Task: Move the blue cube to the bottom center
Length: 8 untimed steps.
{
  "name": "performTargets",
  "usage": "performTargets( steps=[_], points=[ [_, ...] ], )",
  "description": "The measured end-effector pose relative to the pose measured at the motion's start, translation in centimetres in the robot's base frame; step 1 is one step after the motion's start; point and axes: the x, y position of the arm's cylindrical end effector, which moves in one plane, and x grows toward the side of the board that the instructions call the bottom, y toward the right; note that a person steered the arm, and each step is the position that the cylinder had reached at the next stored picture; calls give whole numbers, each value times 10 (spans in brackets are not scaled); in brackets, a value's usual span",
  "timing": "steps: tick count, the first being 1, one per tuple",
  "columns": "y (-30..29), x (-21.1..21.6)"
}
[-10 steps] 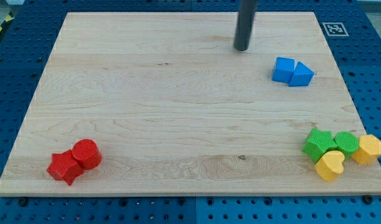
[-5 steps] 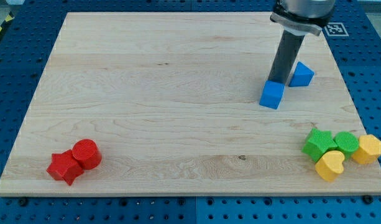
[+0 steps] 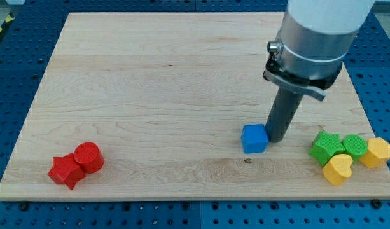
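Note:
The blue cube [image 3: 254, 138] lies on the wooden board [image 3: 150, 95], right of centre and in the lower half. My tip [image 3: 275, 139] rests on the board just to the cube's right, touching or nearly touching its right side. The rod rises from there to the arm's grey body at the view's top right. The other blue block seen earlier is hidden behind the arm.
A red star-like block [image 3: 66, 170] and a red cylinder [image 3: 88, 156] sit together at the lower left. A green star-like block [image 3: 326, 147], a green cylinder [image 3: 355, 146], a yellow heart-like block [image 3: 338, 169] and a yellow hexagonal block [image 3: 377, 152] cluster at the lower right.
My tip has moved down from the view's top and pushed the blue cube away from the blue triangular block, down and to the left. The other blocks have not moved.

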Motion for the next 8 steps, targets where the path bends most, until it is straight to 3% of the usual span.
performTargets(
  steps=[3, 8],
  points=[
    [-58, 5],
    [-115, -21]
  ],
)
